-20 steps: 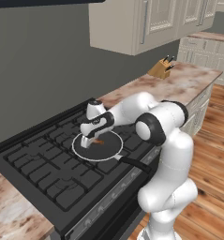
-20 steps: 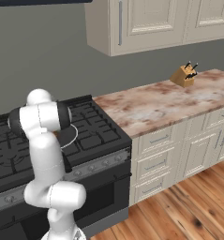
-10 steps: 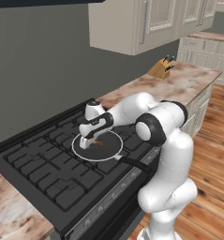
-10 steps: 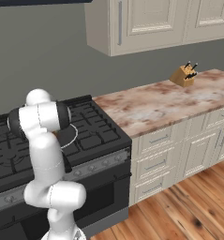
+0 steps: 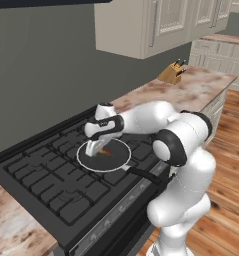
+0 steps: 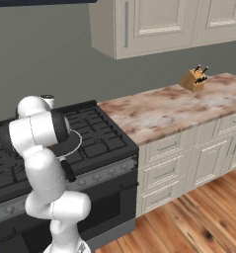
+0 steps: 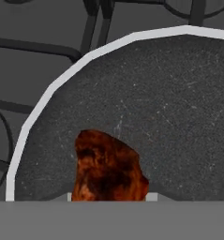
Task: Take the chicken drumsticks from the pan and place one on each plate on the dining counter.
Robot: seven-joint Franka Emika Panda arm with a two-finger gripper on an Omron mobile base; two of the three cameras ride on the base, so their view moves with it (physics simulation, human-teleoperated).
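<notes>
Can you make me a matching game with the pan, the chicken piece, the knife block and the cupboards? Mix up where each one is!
Things:
1. pan
2. chicken piece
3. knife block
4. cupboards

Places:
A. high on the wall
B. on the stone counter beside the stove
C. on the black stove
D. inside the pan

Pairs: 1-C, 2-D, 3-B, 4-A

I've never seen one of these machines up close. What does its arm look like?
The arm is glossy white with rounded, tube-like segments, joined by dark grey rings at the joints. Its wrist carries a black band, and the small pincer at the end is pale grey. No loose cables show.
</notes>
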